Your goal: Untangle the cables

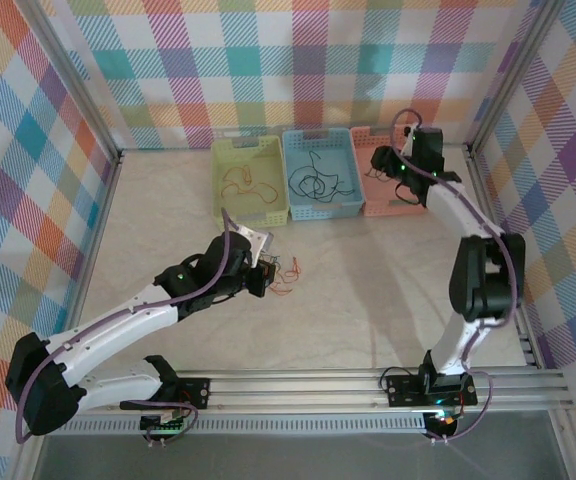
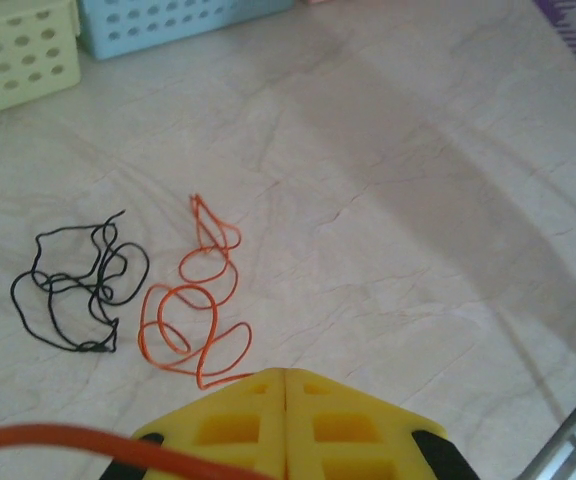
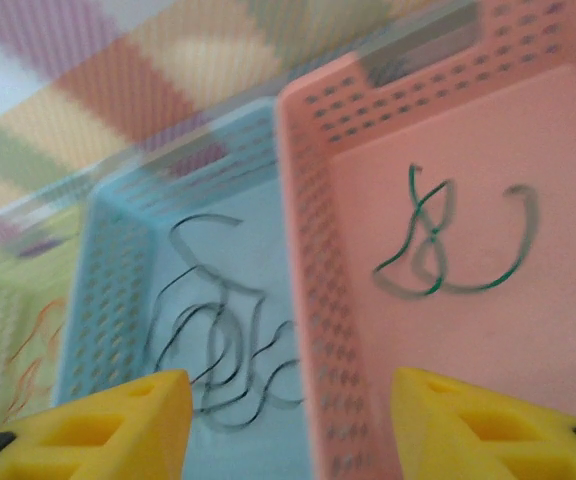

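Note:
On the table lie a black cable (image 2: pixel 78 285) and, just right of it, a looped orange cable (image 2: pixel 193 315), apart from each other; from above they show as a small cluster (image 1: pixel 286 272). My left gripper (image 2: pixel 284 374) is shut well above the table, short of the orange loops. A blurred orange strand (image 2: pixel 58 440) crosses in front of its left finger, close to the camera. It also shows from above (image 1: pixel 261 276). My right gripper (image 3: pixel 290 385) hangs open and empty over the wall between the blue and pink baskets, far from the table cables.
Three baskets stand in a row at the back. The green basket (image 1: pixel 250 148) holds an orange cable (image 1: pixel 243 182). A black cable (image 3: pixel 218 330) lies in the blue basket (image 1: pixel 320 136). The pink basket (image 3: pixel 558 330) holds a green cable (image 3: pixel 438 245).

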Available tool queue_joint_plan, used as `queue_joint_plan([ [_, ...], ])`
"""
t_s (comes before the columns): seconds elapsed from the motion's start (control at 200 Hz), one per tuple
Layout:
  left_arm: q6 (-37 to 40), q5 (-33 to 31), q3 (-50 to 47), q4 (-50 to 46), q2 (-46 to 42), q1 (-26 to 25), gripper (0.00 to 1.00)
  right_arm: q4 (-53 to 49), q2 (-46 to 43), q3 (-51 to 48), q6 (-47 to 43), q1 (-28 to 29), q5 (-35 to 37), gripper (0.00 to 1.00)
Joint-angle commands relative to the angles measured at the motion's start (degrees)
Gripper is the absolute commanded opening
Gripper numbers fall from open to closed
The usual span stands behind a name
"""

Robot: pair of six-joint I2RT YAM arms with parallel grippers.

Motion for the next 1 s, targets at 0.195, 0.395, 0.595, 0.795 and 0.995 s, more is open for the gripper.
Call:
queue_joint_plan([
  [0.195, -1.5, 2.2, 6.9, 0.0, -0.3, 1.4, 0.0, 26.5, -27.5, -33.5, -6.4, 11.6, -24.2, 0.62],
  [0.395, -4.0, 3.6, 10.7, -1.7, 0.0, 1.8, 0.0, 31.5, -36.9, -45.3, -17.1, 22.3, -29.8, 0.71],
  [0.595, -6.0, 4.8, 13.2, -2.6, 0.2, 1.9, 0.0, 35.0, -34.2, -46.0, -26.7, 29.4, -33.2, 0.77],
  [0.795, -6.9, 6.9, 14.7, -3.5, -0.4, 1.9, 0.0, 37.8, -26.9, -41.4, -31.9, 33.3, -27.7, 0.77],
  [0.995, -7.2, 7.3, 15.2, -4.6, -1.6, 1.9, 0.0, 40.7, -21.9, -37.4, -32.0, 33.9, -22.6, 0.69],
])
